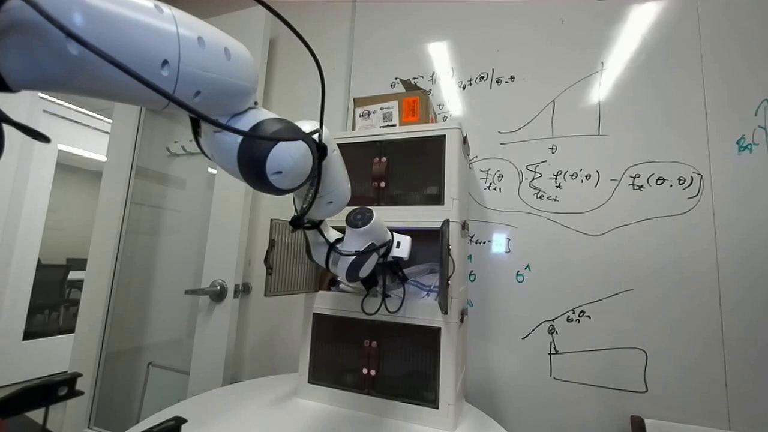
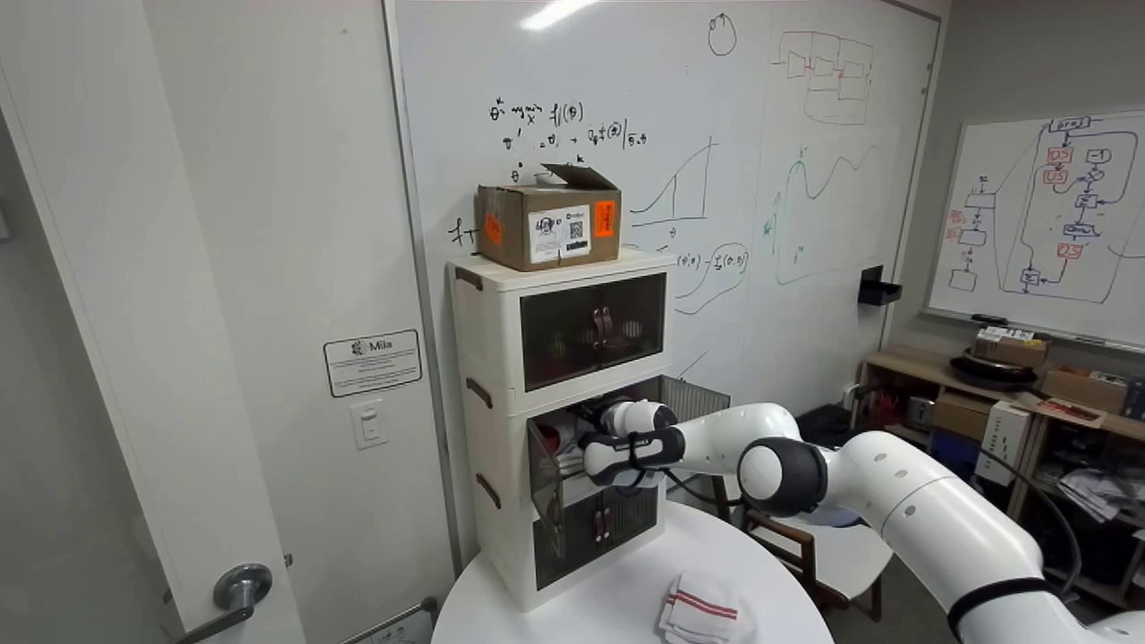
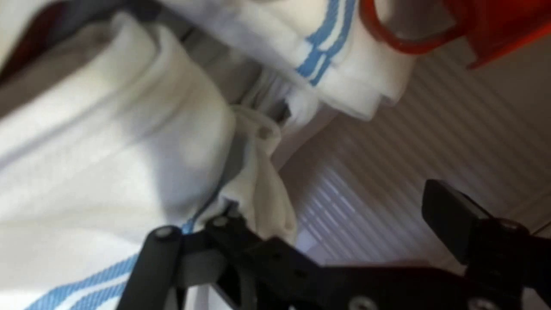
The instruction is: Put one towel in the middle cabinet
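Middle cabinet [image 1: 342,303]: open, with both doors [image 1: 292,264] swung out.
Fingers [image 3: 450,219]: wide apart in wrist view, nothing pinched; with ribbed panel [image 3: 374,185] behind the gap.
Blue-striped towel [image 3: 116,172]: inside middle cabinet, loosely folded, just beside one finger; cannot tell if touching. Taken as the task's towel by nearness to fingers; not certain.
Bunched end [image 3: 267,189]: thick and gathered, seemingly of same towel. Judged best place to take hold, several layers deep.
Folded towel [image 3: 310,47]: white with blue stripes too, near a red thing [image 3: 508,26]; cannot tell if a separate piece.
Red-striped towel [image 2: 702,617]: on table [image 2: 608,608] in an exterior view, folded into a flat pad, well apart from fingers. Likely a spare; if wanted, pinch from above at a folded edge.
Towel weight: light, by judgement; little load expected.
Towel cloth: soft, limp, likely to sag and crease; better lifted or laid than pushed from far end.
Towel weave: matt, probably grippy rather than slippery; no need for hard squeeze.
Towel damage: hardly fragile; at worst rumpled.
Top layer: avoid pinching alone, for risk of peeling open the fold.
Snag: possible on finger beside cloth; back out slow and straight, watching for drag.
Placing: judged done or nearly so.
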You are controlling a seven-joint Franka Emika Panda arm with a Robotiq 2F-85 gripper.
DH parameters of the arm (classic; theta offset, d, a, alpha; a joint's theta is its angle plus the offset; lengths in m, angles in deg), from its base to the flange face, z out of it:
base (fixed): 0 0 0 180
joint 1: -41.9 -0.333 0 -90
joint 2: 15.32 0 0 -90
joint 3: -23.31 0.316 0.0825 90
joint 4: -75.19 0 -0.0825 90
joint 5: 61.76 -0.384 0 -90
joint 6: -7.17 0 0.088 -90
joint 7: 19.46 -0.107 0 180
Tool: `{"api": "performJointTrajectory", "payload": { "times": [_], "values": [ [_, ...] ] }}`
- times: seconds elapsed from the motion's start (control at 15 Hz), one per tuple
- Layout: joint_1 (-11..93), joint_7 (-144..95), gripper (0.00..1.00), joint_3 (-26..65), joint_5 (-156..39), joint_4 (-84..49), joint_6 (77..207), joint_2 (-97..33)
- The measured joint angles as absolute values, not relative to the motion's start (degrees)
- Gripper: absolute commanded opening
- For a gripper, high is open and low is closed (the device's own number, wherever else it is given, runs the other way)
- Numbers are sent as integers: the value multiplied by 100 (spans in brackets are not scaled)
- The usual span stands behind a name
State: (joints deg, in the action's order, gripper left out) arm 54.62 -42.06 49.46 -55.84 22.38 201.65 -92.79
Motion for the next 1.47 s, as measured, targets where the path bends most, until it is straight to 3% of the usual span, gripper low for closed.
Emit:
{"api": "performJointTrajectory", "payload": {
  "times": [0.27,0.8,1.47],
  "values": [
    [5965,-4213,100,5438,-5368,1286,19930,-8676],
    [5872,-3921,100,3836,-7188,-648,18087,-6546],
    [6255,-1819,100,4277,-8740,-3571,15646,-4188]
  ]
}}
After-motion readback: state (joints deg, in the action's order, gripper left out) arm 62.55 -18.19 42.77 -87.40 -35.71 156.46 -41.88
